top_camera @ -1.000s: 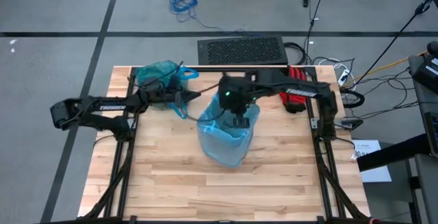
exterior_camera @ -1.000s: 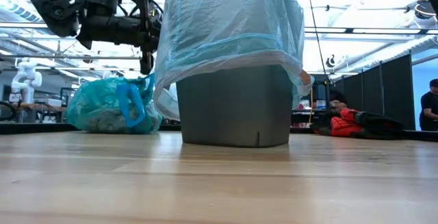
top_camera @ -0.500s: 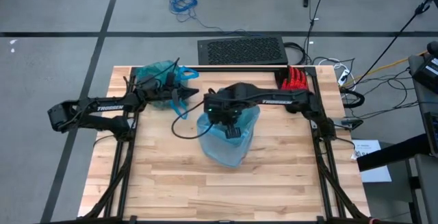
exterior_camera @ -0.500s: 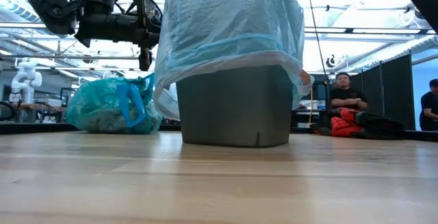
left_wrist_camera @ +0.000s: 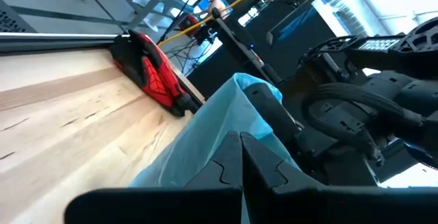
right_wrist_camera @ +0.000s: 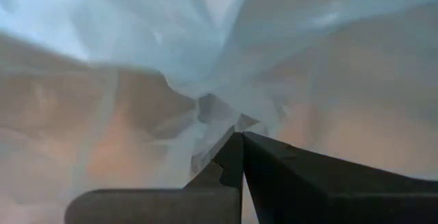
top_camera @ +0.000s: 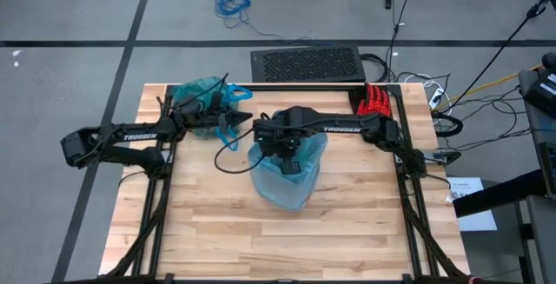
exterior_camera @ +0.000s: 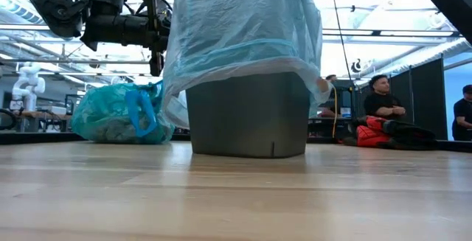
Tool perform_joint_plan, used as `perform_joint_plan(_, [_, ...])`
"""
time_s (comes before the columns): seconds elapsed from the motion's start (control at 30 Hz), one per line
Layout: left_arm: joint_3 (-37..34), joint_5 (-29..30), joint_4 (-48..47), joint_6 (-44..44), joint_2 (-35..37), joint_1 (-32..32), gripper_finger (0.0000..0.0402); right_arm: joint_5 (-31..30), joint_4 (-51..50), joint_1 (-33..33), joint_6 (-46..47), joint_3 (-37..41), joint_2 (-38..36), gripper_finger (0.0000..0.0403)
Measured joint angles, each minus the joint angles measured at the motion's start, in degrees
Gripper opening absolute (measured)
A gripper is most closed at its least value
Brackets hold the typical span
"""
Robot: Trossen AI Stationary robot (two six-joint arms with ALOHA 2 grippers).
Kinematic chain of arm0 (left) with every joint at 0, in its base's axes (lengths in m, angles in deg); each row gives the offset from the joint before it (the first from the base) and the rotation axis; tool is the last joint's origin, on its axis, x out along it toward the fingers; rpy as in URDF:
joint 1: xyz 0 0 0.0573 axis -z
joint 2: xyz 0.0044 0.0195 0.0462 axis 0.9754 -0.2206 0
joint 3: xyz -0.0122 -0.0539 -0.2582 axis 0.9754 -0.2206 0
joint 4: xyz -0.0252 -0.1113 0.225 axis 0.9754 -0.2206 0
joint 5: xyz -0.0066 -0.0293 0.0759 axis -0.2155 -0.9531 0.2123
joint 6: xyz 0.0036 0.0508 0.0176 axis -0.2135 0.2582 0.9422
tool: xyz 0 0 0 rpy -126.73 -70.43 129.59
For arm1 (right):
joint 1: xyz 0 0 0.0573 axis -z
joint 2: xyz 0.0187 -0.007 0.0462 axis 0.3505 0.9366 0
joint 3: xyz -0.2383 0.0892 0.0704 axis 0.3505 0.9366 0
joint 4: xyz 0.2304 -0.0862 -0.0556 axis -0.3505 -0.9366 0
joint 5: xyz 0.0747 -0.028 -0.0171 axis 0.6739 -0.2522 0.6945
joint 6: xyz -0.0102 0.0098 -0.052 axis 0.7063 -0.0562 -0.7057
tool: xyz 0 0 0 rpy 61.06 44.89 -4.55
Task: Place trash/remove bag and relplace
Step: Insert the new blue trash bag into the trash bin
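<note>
Bag [top_camera: 201, 95]: teal, filled, at table's [top_camera: 347, 223] far left corner.
Right gripper [top_camera: 289, 149]: inside liner [top_camera: 287, 180] on bin [exterior_camera: 247, 116], fingers pressed together.
Left gripper [top_camera: 236, 122]: hovering beside bin, fingers together.
Advice: press liner down evenly, avoid tearing.

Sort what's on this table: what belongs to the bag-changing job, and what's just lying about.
Job:
- full teal bag, back left corner
- grey bin
- pale blue liner over it
- right hand, shut, down inside the liner
- left hand, shut, beside the bin

Lying about:
- red glove, back right corner
</note>
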Motion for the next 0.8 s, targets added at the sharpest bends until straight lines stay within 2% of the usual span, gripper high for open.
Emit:
perform_joint_plan(0.37, [0.0,-1.11,-1.19,-0.11,-0.02,0.0,0.0,0.01,2.94,-0.5,5.74,0.02,0.27,0.0])
perform_joint_plan(0.63, [0.0,-1.11,-1.23,-0.4,-0.02,0.0,0.0,-0.22,5.37,-1.02,9.56,5.87,0.34,0.0])
perform_joint_plan(0.8, [0.0,-1.11,-1.27,-0.4,-0.02,0.02,0.0,0.02,5.64,-1.46,11.54,6.01,-1.41,0.0])
